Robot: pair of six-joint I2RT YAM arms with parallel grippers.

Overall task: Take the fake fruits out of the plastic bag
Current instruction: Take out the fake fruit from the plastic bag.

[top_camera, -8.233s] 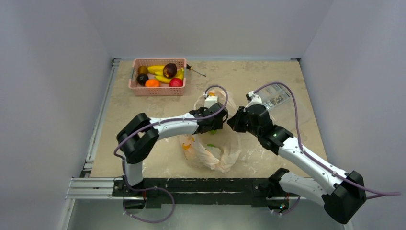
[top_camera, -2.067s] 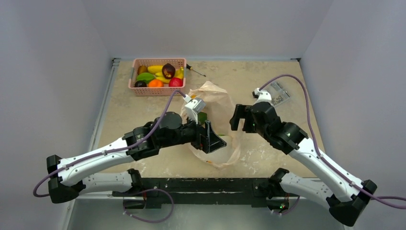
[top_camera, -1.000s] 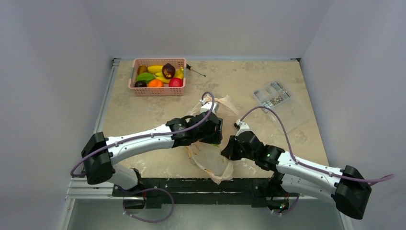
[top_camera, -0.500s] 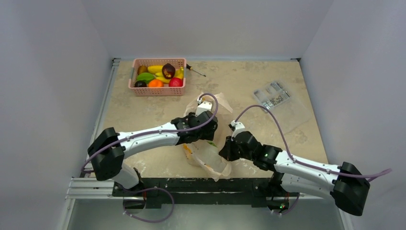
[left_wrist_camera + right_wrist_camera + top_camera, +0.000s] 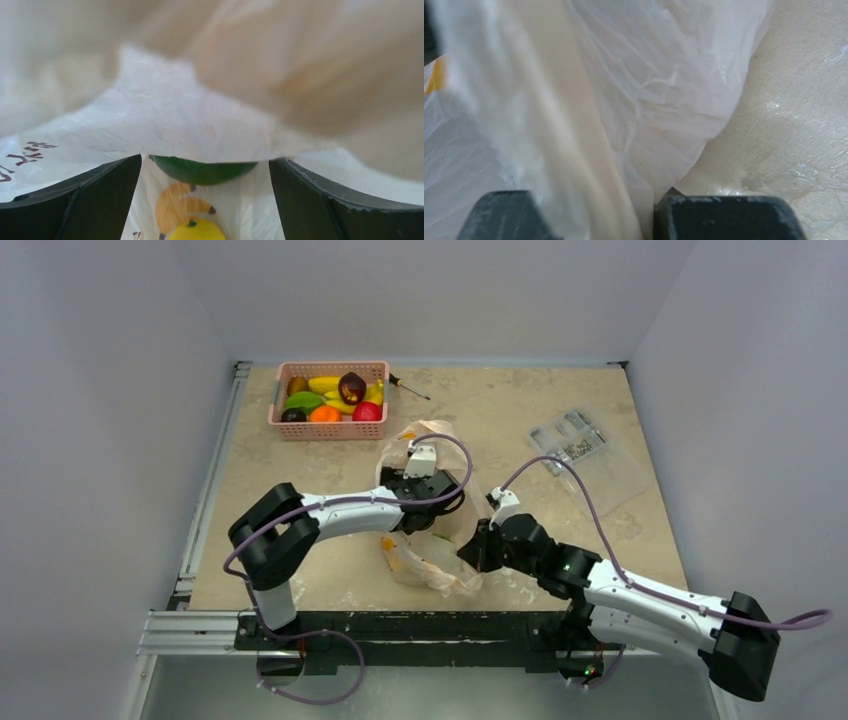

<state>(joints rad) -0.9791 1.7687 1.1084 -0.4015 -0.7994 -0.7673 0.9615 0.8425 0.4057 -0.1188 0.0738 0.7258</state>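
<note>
The plastic bag (image 5: 432,540) lies crumpled in the middle of the table, pale and translucent. My left gripper (image 5: 438,508) reaches into its mouth. In the left wrist view the left gripper (image 5: 205,200) is open, fingers (image 5: 75,200) wide apart, and a green fruit (image 5: 202,170) lies just ahead between them, half covered by a bag fold (image 5: 190,125). Orange and yellow prints show on the film below it. My right gripper (image 5: 472,552) is at the bag's right edge; in the right wrist view the right gripper (image 5: 594,215) is shut on bunched bag film (image 5: 574,125). The other fruits in the bag are hidden.
A pink basket (image 5: 327,427) with several toy fruits stands at the far left. A screwdriver (image 5: 410,388) lies beside it. A clear packet of small parts (image 5: 585,445) lies at the right. Grey walls enclose the table on three sides.
My left gripper has moved sideways in the bag mouth. The bag's far end has spread toward the basket. My right gripper has moved lower at the bag's right edge.
</note>
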